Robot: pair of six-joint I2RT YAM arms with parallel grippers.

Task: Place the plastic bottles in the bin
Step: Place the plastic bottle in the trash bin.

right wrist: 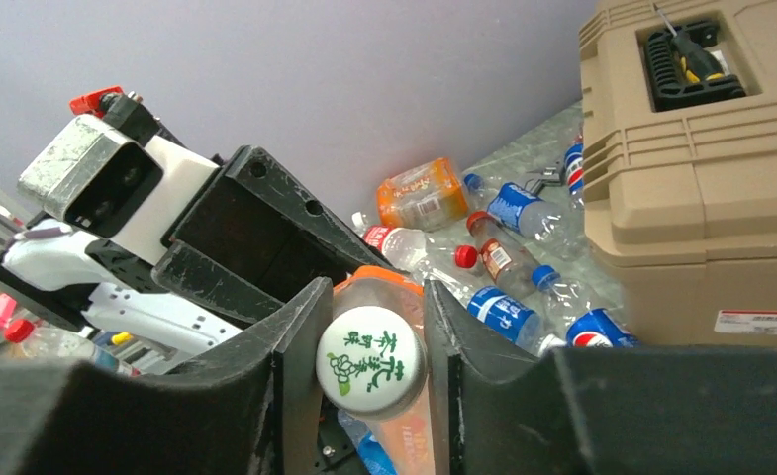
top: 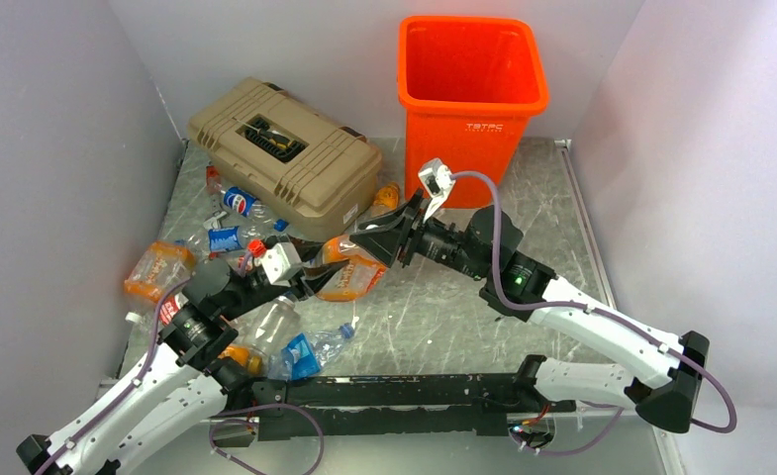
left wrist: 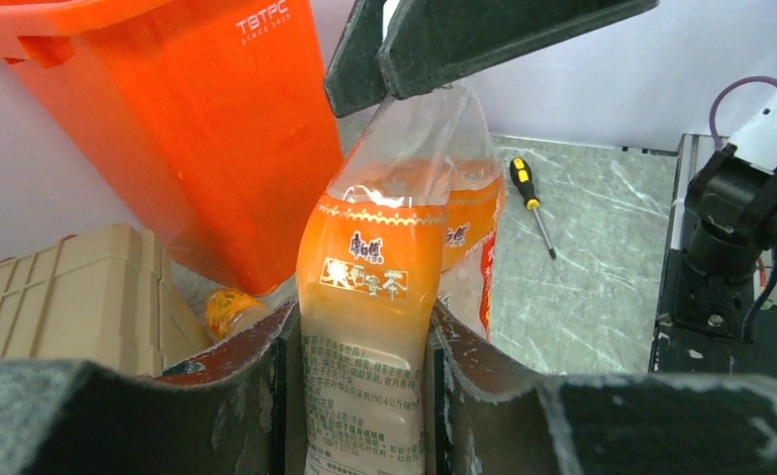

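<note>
L claw, R claw grip clear orange-label bottle, white cap.

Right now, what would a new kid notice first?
The big bright orange bin stands at the back. In front of it, the left gripper and the right gripper both clamp one orange-labelled bottle between them, while more plastic bottles lie heaped at the left beside the tan toolbox.
</note>
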